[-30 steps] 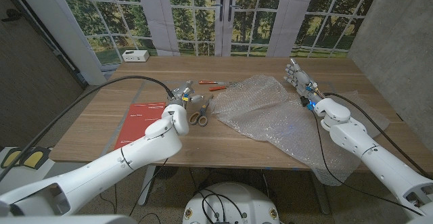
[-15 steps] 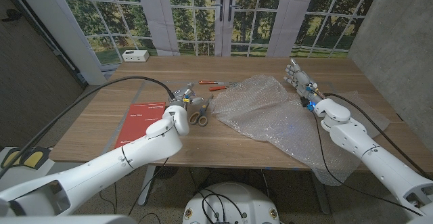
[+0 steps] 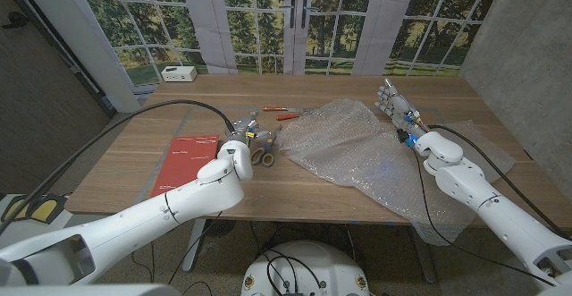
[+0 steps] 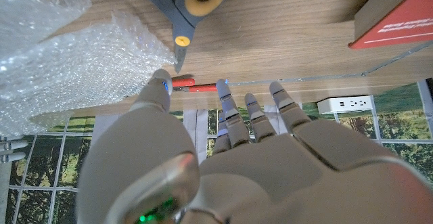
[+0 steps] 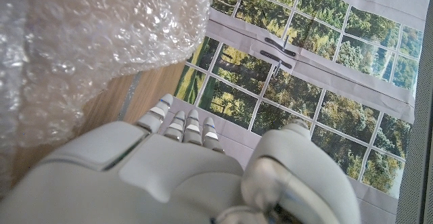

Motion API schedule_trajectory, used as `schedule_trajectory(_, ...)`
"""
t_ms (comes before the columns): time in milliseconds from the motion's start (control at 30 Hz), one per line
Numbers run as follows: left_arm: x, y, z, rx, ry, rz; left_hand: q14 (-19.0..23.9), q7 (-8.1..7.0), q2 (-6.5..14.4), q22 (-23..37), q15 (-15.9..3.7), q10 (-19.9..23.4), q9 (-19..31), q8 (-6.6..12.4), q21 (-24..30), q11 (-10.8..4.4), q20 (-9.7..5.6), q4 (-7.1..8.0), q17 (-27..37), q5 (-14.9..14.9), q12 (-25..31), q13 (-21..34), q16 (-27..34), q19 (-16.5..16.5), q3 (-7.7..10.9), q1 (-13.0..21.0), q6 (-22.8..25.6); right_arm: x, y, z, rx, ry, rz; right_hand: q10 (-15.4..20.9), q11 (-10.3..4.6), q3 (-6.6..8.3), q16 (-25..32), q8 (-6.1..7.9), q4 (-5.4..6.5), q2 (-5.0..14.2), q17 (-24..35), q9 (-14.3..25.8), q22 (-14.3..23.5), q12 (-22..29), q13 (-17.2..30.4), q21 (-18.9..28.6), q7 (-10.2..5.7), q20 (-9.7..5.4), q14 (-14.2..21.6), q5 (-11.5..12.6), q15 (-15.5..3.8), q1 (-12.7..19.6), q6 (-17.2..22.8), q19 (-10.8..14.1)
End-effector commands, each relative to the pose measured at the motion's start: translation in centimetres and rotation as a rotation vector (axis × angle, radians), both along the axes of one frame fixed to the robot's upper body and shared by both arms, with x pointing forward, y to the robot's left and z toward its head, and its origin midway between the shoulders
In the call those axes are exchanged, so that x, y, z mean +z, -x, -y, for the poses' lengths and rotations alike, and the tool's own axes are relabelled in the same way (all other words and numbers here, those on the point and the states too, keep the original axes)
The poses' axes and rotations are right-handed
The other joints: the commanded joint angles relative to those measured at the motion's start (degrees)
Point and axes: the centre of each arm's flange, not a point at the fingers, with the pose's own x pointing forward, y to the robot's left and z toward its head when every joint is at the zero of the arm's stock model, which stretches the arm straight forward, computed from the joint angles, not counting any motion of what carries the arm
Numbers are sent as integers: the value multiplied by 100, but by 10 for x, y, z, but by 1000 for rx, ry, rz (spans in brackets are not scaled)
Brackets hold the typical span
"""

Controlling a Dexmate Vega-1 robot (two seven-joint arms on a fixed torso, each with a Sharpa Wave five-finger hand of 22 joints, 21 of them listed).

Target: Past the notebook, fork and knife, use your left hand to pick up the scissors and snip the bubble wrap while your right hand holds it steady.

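Observation:
The scissors [image 3: 264,156], yellow-handled with grey blades, lie on the table just left of the bubble wrap [image 3: 357,144]. My left hand [image 3: 248,131] hovers right beside and behind them, fingers spread, holding nothing. In the left wrist view the scissors [image 4: 186,7] lie beyond the fingers [image 4: 250,112] of my left hand [image 4: 230,163], with the bubble wrap [image 4: 74,68] beside them. My right hand [image 3: 393,104] stands at the wrap's far right edge, fingers straight and holding nothing. The right wrist view has that hand [image 5: 169,163] next to the crumpled wrap [image 5: 88,48].
A red notebook [image 3: 183,162] lies left of my left arm, also seen as a notebook [image 4: 399,14] in the left wrist view. Red-handled utensils [image 3: 281,110] lie behind the scissors. A white power strip [image 3: 179,73] sits at the far left edge. The wrap hangs over the table's front right edge.
My left arm has crept a little forward and right, bringing the hand closer to the scissors. The right hand and the bubble wrap have stayed put.

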Motion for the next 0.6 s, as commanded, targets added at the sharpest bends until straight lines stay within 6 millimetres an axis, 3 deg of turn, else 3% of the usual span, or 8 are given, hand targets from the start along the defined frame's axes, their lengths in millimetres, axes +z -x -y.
schedule_trajectory(33,-1,2,8,43,-64,0,-35,-3,-15,29,27,-79,4,-21,-13,10,36,-10,16,19,-55,35,-18,-45,-25,35,-27,-2,2,2,5,-10,-4,-19,3,13,42,13,16,-1,23,31,19,5,19,31,30,-18,-27,-15,13,34,-37,1)
schedule_trajectory(600,-3,-1,22,90,-180,23,-133,-103,12,29,50,-189,4,-25,-26,-23,103,-42,18,39,-128,60,-39,-128,-6,130,-86,-5,1,4,24,-12,-23,-23,6,24,41,12,22,3,26,31,19,4,18,28,32,-21,-32,-24,14,16,-40,-8)
